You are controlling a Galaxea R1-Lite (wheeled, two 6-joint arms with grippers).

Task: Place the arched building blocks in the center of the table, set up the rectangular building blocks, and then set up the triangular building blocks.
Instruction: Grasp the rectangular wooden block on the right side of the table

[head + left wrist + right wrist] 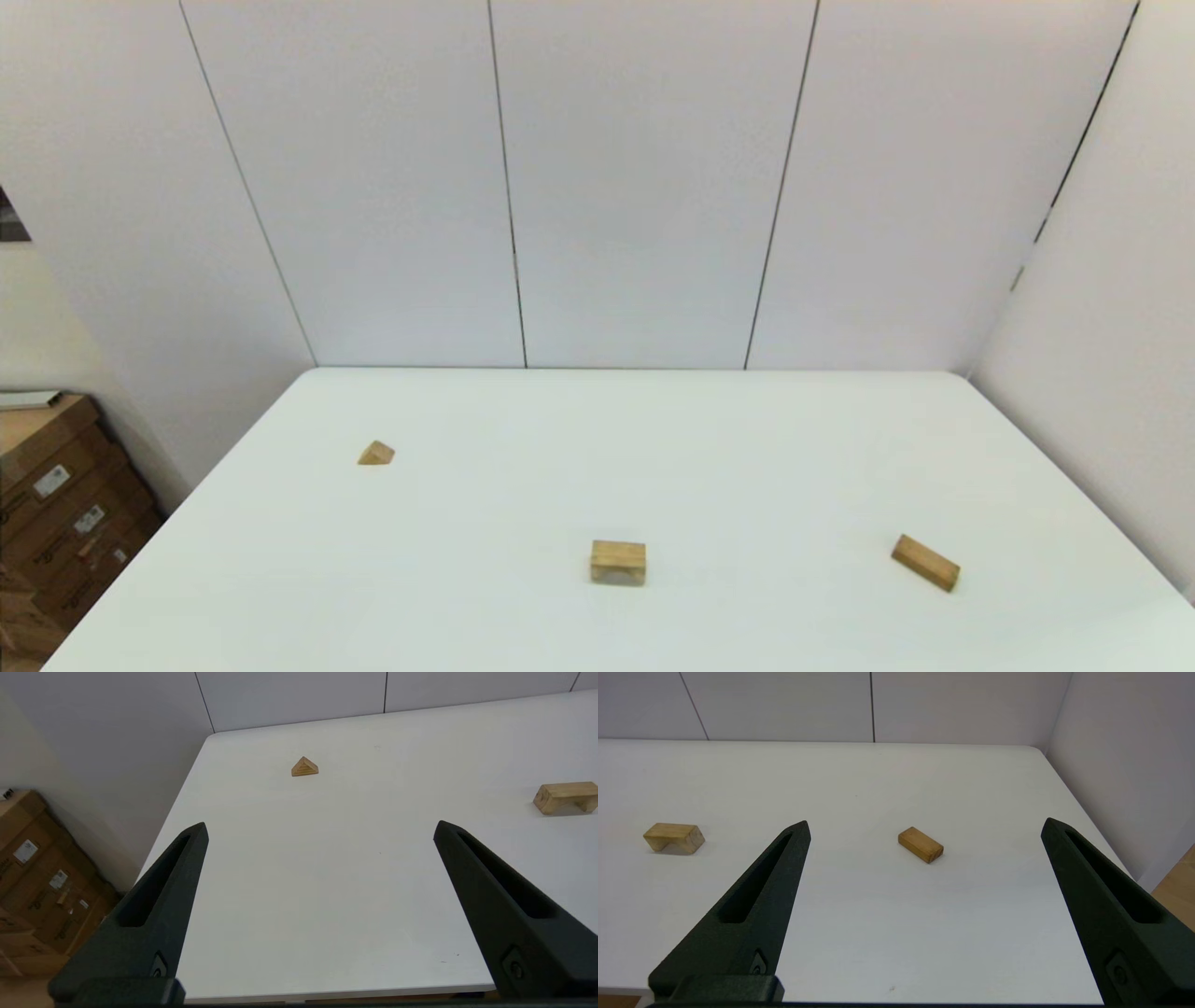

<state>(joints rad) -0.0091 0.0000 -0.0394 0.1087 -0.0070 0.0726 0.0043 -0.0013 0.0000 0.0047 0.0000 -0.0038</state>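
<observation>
Both end effectors are hanging back at the near edge of the worktop (653, 448), outside the head view. Left end effector (320, 833) is spread wide with nothing between its fingers, and it is facing the left half of the worktop. Right end effector (924, 828) is likewise gaping fully and carrying nothing, and it is facing the right half.

Nearest to the robot, close to the middle of the worktop, the arch block (618, 562) is standing on its two feet with the notch facing down, so the first step is looking all but done. Being small, rigid, light wood, it is likely tolerating a firm pinch across its flat long sides, clear of the hollow underneath.

To the right and about as near, the rectangular block (925, 562) is lying flat and turned at an angle, well apart from the arch. Its smooth faces may be slipping under a weak grip; closing across the two narrow long faces near mid-length is looking safest.

Farther off to the left, the triangular block (376, 454) is resting on one flat face. Sloping sides are tending to squeeze out of closing fingers, so its two flat triangular ends are offering the better hold.
</observation>
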